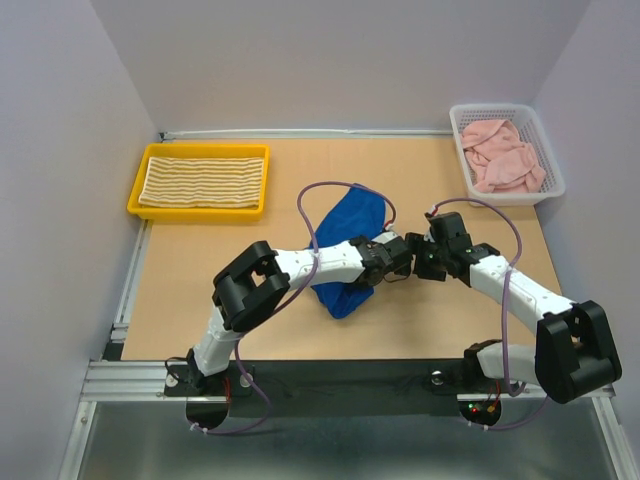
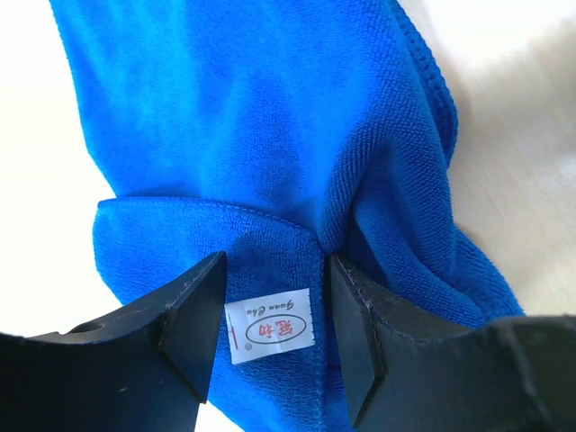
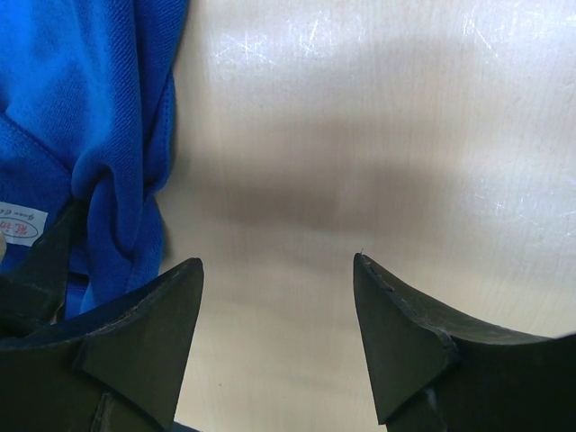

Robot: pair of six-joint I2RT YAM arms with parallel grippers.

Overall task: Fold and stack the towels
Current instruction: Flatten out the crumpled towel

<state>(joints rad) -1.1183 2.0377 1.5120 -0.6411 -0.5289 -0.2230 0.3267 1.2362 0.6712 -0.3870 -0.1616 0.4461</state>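
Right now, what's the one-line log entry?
left jaws: open astride blue towel label | right jaws: open over table | striped towel: in tray

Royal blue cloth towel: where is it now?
Top view: the royal blue cloth towel lies crumpled mid-table under the left arm, between the yellow plastic tray, rear-left, and white mesh basket, rear-right.

I have bare tabletop (image 1: 180, 270) at lower left and along the top centre. In the way: crumpled blue towel (image 1: 355, 215) mid-frame, left arm (image 1: 320, 262) and right arm (image 1: 510, 285) meeting at its right edge, yellow tray (image 1: 135, 200) upper left, white basket (image 1: 515, 198) upper right.
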